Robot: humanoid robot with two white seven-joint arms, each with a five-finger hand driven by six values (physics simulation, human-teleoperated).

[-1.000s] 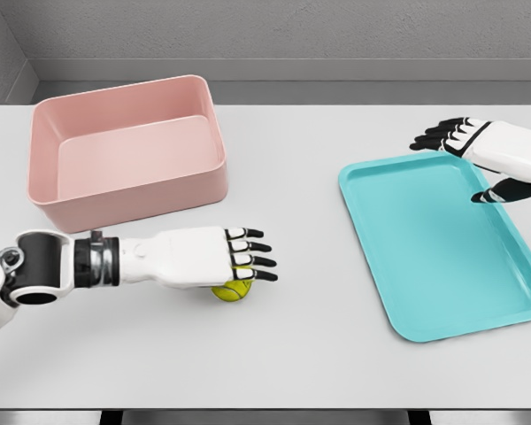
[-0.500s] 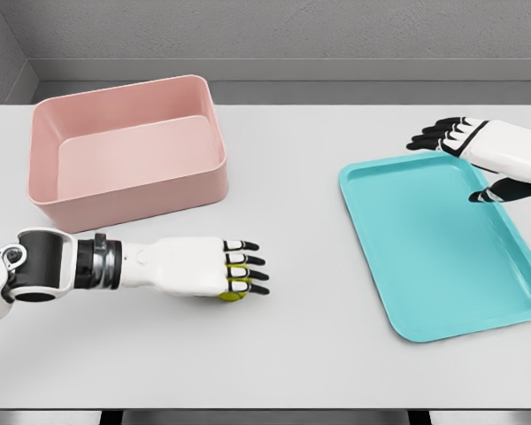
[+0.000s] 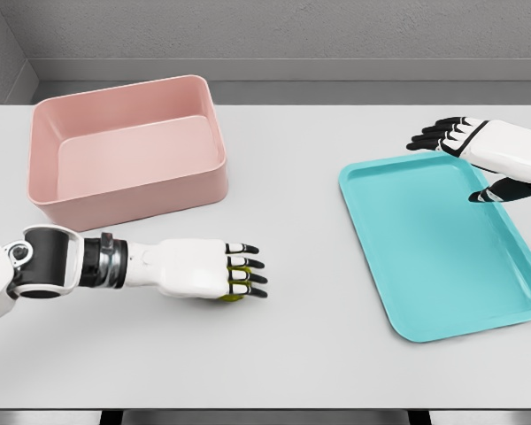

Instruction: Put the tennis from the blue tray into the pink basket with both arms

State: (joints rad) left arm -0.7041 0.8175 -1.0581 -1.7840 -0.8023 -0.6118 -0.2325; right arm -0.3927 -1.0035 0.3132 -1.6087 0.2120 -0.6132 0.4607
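left robot hand: palm down low over the bench, fingers stretched nearly flat, pointing right; covers the ball, touching its top, not wrapped round it (no clear grasp visible)
tennis ball: under the left robot hand's fingers, only a yellow-green sliver showing between and below them; sits on the bench, outside both containers
left arm: enters from lower left, white forearm with dark wrist cuff, lying nearly level above the bench
pink basket: behind the left robot hand and a bit to its left, near but apart; upright, nothing seen inside
blue tray: well to the right of the left robot hand, flat on the bench, turned at an angle; nothing seen lying in it
right robot hand: far right, at the tray's back right corner, above its rim; fingers spread loose, pointing left, thumb hanging down over the tray, holding nothing
bench: plain light surface, carries basket, tray and ball
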